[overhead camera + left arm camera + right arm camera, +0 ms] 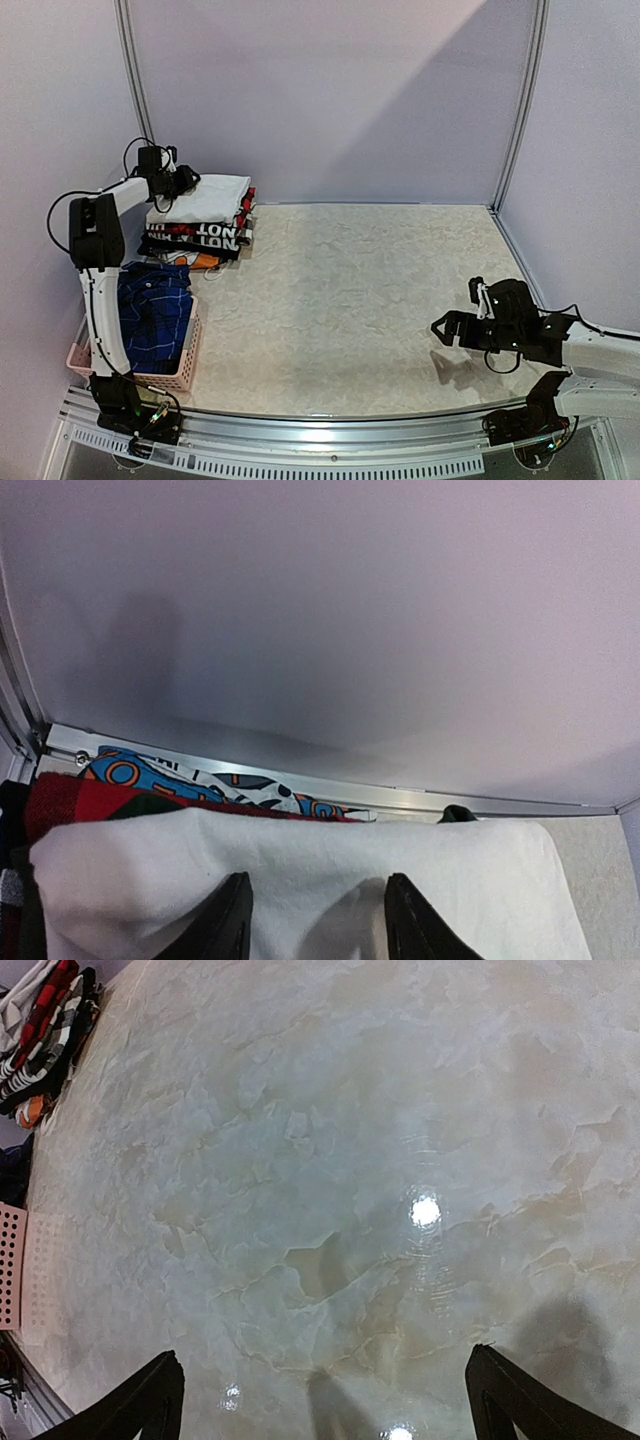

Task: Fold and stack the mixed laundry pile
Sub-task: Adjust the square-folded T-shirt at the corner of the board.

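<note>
Right fingers [140, 1405] stand wide apart over the worktop [350, 300] at four o'clock. At eight, a pink basket [188, 360] holds blue plaid cloth [155, 310]. At ten, left fingers [225, 920] touch the folded stack [195, 238] on its white top garment [320, 865]; whether they grip it cannot be told.

Right of the folded stack [200, 215], the marble-patterned table [350, 300] lay open as far as the right gripper [445, 333]. Just in front of the stack, the pink basket [168, 380] of blue plaid cloth [155, 310] blocked passage; behind it stood the wall [330, 100].
</note>
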### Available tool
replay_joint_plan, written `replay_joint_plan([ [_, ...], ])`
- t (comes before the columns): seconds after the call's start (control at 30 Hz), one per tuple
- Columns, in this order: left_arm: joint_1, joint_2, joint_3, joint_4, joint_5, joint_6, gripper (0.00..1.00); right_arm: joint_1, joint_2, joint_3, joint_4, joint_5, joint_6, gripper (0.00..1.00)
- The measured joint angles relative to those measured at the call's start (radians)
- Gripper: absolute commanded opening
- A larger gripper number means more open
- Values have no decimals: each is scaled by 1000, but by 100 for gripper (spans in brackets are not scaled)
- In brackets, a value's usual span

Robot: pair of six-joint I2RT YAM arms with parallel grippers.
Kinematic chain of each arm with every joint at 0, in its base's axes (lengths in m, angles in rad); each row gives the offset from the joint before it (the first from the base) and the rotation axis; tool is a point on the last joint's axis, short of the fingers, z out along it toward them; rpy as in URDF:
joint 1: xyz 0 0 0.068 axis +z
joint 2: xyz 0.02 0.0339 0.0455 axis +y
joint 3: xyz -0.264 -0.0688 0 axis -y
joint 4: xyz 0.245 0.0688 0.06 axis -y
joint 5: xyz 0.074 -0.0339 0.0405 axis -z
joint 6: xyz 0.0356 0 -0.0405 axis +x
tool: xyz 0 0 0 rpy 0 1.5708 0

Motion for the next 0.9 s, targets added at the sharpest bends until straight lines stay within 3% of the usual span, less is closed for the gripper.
replay_joint_plan([
  [0.6, 37, 0, 36, 27, -132, 19, 55, 0, 28, 8, -1, 0, -1, 99],
  [0.9, 38, -82, 43, -56, -198, 40, 62, 0, 42, 27, -1, -1, -12, 99],
])
